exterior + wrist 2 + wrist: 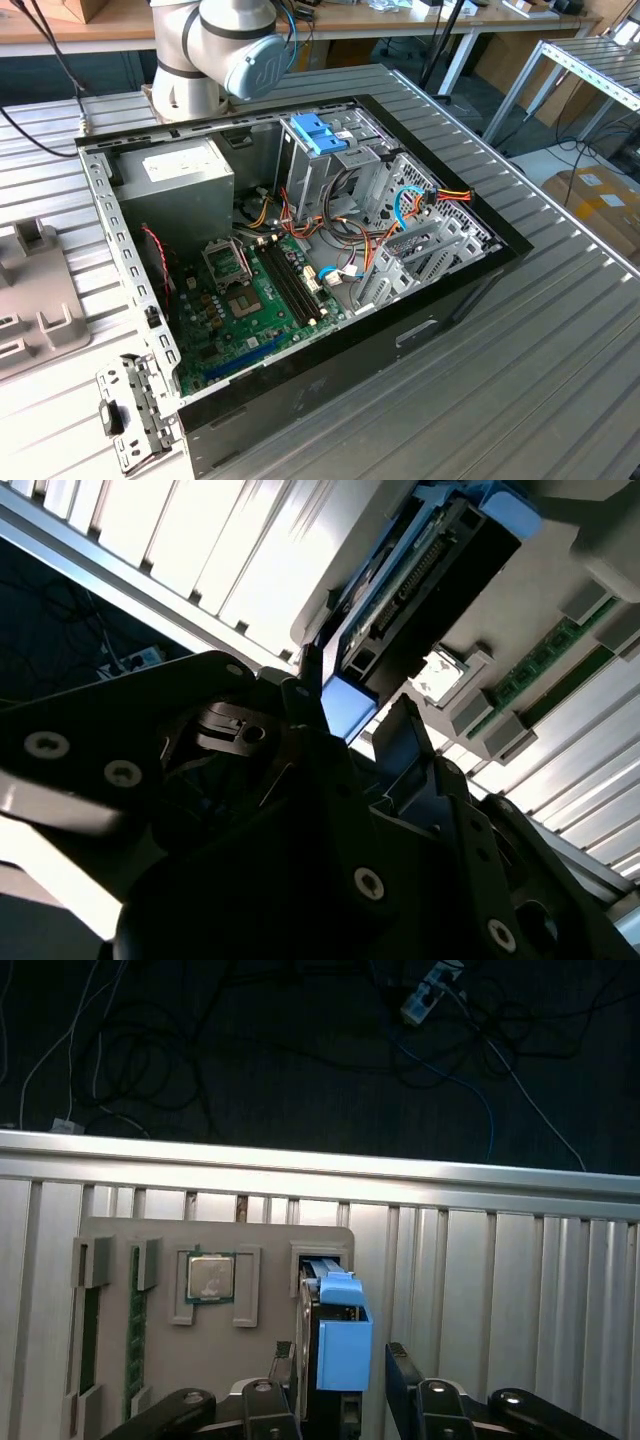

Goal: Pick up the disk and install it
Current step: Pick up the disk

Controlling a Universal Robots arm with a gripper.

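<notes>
My gripper (342, 1368) stood spread, the disk (340, 1338) between my fingers. I judged it stiff, weighty and shock-sensitive, best held by its rigid sides.

A: Clearance around the upright grey metal disk (338, 1312) with blue plastic rails?
B: Black gripper (340, 1355) fingers straddle it, gap visible on one side. Grey slotted holder tray (262, 1240) and square silver processor chip (210, 1277) just beside it; ribbed aluminium table (500, 1290) beyond lies bare.

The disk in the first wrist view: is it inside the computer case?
No, the disk stands in a slot of the grey tray on the slatted table.
</notes>
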